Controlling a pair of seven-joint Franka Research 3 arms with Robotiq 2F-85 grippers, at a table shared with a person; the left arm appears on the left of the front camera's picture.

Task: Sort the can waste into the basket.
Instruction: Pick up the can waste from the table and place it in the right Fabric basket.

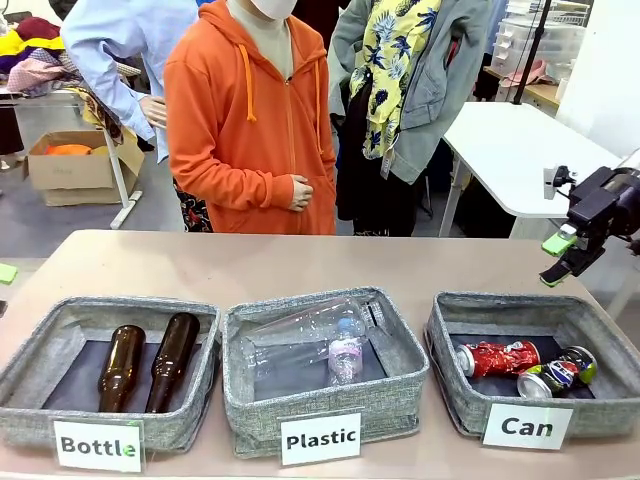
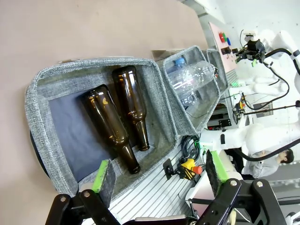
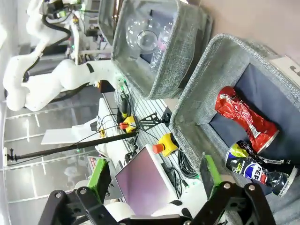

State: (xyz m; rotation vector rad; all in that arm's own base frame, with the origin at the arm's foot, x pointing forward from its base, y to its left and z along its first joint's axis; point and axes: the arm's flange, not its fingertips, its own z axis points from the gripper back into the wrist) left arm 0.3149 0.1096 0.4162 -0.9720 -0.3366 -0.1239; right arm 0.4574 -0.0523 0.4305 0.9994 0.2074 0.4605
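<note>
The grey "Can" basket (image 1: pixel 447 352) stands at the table's right end. On its dark floor lie both cans: a crushed shiny red can (image 1: pixel 498 357) and a dark can with colourful print (image 1: pixel 556 374), touching each other. My right gripper (image 1: pixel 556 260) hangs open and empty above the basket's far right corner. In the right wrist view the same gripper (image 3: pixel 154 176) is open beside the basket (image 3: pixel 206 89), where the red can (image 3: pixel 243 119) and the dark can (image 3: pixel 258 166) rest. The left gripper (image 2: pixel 157 173) is open and empty, near the edge of the "Bottle" basket.
The "Bottle" basket (image 1: pixel 40 330) at left holds two brown glass bottles (image 1: pixel 170 360). The middle "Plastic" basket (image 1: pixel 400 345) holds clear plastic bottles (image 1: pixel 345 350). A person in an orange hoodie (image 1: pixel 245 120) stands beyond the far edge, hands held at the waist. Bare tabletop (image 1: pixel 300 262) lies behind the baskets.
</note>
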